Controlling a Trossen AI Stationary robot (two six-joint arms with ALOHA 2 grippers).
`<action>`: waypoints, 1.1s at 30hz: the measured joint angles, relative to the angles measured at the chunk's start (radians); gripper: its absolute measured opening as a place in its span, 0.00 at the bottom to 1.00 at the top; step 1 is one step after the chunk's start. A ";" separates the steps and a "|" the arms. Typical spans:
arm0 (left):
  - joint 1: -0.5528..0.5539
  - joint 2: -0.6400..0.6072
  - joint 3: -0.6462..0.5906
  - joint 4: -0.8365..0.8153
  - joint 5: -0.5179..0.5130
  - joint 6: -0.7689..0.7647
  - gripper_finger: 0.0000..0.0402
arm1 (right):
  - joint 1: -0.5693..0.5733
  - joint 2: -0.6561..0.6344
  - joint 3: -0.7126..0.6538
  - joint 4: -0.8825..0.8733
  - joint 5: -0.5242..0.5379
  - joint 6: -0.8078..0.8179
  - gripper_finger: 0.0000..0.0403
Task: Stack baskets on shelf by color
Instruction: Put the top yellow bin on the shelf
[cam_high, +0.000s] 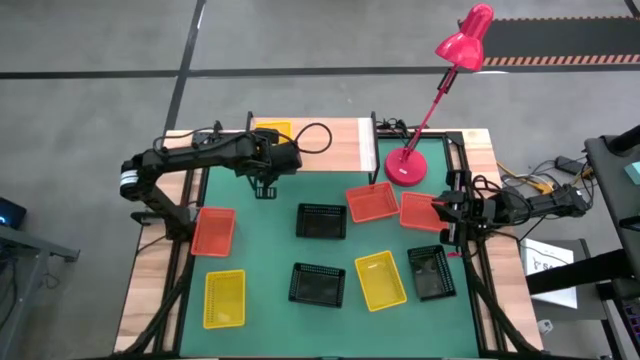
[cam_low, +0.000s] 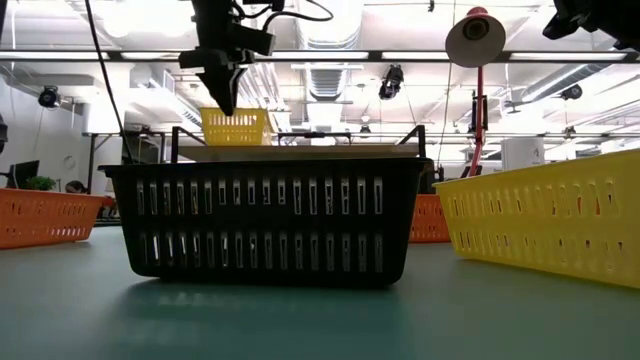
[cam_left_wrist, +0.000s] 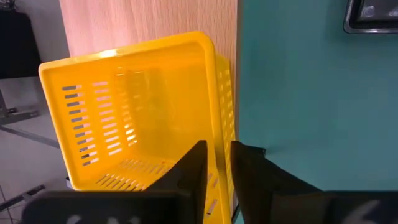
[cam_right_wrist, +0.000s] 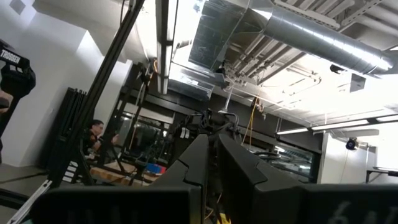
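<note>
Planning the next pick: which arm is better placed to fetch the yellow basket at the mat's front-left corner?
Probably the left. That yellow basket lies on its side of the mat, while the right gripper sits at the far right edge by an orange-red basket.

On the green mat (cam_high: 265, 250) lie 2 yellow baskets (cam_high: 224, 298) (cam_high: 380, 280), 3 black ones (cam_high: 321, 221) (cam_high: 317, 284) (cam_high: 431, 272) and 3 orange-red ones (cam_high: 213, 231) (cam_high: 372, 202) (cam_high: 421, 212), all with slotted sides. A third yellow basket (cam_left_wrist: 137, 112) sits on the pale wood shelf (cam_high: 330, 145). The lamp (cam_high: 440, 90) is bright pink-red. Both arms are dark.
</note>
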 joint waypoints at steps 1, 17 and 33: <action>0.000 0.000 0.000 0.000 0.000 0.000 0.14 | 0.000 0.000 0.000 0.000 0.000 0.000 0.07; -0.001 0.000 0.021 -0.048 -0.057 0.013 0.34 | 0.000 0.000 0.000 -0.003 0.000 0.000 0.07; -0.073 0.016 0.108 0.310 0.118 0.019 0.28 | 0.000 0.000 0.000 -0.003 0.000 -0.011 0.07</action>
